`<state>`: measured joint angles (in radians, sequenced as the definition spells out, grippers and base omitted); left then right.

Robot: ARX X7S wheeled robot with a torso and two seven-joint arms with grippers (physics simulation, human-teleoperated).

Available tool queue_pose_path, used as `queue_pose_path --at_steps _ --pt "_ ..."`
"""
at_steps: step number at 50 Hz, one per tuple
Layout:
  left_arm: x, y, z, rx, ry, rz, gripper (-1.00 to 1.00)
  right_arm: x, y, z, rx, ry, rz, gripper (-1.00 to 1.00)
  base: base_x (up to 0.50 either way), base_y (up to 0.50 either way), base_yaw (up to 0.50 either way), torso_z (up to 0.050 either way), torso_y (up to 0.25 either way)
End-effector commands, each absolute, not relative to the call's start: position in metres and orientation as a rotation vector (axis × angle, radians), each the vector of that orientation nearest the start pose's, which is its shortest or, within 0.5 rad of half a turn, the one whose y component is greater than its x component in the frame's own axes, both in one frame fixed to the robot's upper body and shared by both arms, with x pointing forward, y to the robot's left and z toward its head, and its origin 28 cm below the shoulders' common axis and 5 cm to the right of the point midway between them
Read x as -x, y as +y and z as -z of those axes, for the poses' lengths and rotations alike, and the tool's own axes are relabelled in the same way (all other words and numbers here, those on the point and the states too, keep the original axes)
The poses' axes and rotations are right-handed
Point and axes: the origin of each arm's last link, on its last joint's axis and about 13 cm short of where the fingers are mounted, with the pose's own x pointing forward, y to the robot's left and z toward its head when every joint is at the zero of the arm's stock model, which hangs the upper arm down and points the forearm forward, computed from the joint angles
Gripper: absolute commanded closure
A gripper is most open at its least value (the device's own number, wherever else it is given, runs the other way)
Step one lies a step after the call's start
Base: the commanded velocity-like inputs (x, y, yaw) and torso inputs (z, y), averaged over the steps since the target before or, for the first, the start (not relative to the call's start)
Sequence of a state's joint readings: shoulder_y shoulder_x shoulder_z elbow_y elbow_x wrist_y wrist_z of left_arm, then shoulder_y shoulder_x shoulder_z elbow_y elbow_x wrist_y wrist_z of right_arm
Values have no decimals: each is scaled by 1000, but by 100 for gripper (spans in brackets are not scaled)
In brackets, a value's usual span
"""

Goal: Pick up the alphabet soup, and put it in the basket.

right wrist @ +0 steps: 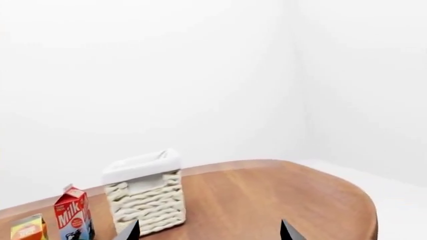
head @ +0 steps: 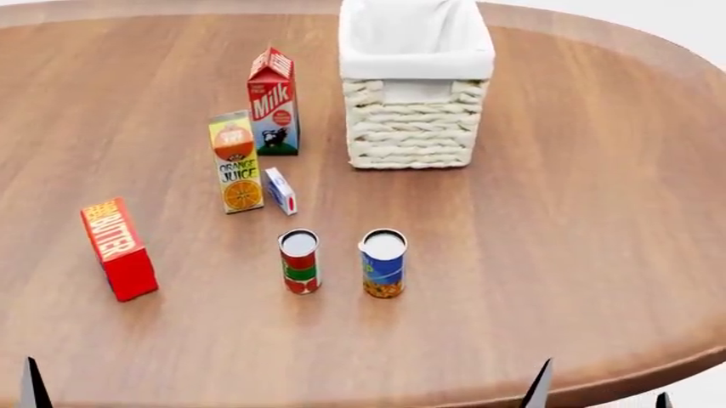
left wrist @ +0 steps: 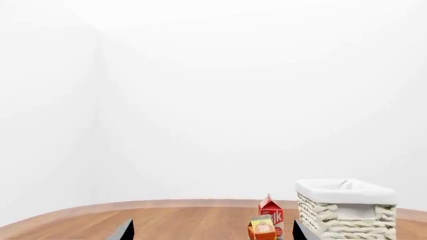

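The alphabet soup (head: 383, 263), a blue-labelled can with a pale top, stands upright on the wooden table in the head view. It does not show in either wrist view. The basket (head: 411, 127), cream wicker with a white lining, sits beyond it toward the table's far side, with its wall (left wrist: 347, 215) also in the left wrist view and its front (right wrist: 147, 200) in the right wrist view. My left gripper (left wrist: 212, 232) is open and holds nothing. My right gripper (right wrist: 208, 231) is open too, and its fingertips (head: 539, 387) show near the table's front edge, well short of the can.
A red-and-green can (head: 299, 261) stands just left of the soup. Behind it are a small white box (head: 280, 190), an orange juice carton (head: 236, 161) and a milk carton (head: 274, 102). A red butter box (head: 118, 249) lies at the left.
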<state>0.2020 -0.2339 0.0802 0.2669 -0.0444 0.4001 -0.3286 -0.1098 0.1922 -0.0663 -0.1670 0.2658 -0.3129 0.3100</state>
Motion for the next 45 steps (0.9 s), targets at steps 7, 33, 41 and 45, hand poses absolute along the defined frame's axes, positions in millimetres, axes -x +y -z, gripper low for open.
queue_pose_path --at_steps 7,33,41,45 --pt "-166 232 -61 -62 -471 -157 -100 -188 -121 -49 -146 -336 213 -100 -4 -228 0 0 0" --pt "-167 231 -61 -59 -476 -159 -100 -190 -115 -48 -79 -362 211 -100 -3 -142 0 0 0" --pt "-167 232 -61 -56 -474 -158 -100 -183 -113 -50 -50 -430 197 -100 82 0 0 0 0" --pt "-167 232 -61 -57 -475 -157 -100 -182 -113 -50 -54 -428 192 -100 192 0 0 0 0"
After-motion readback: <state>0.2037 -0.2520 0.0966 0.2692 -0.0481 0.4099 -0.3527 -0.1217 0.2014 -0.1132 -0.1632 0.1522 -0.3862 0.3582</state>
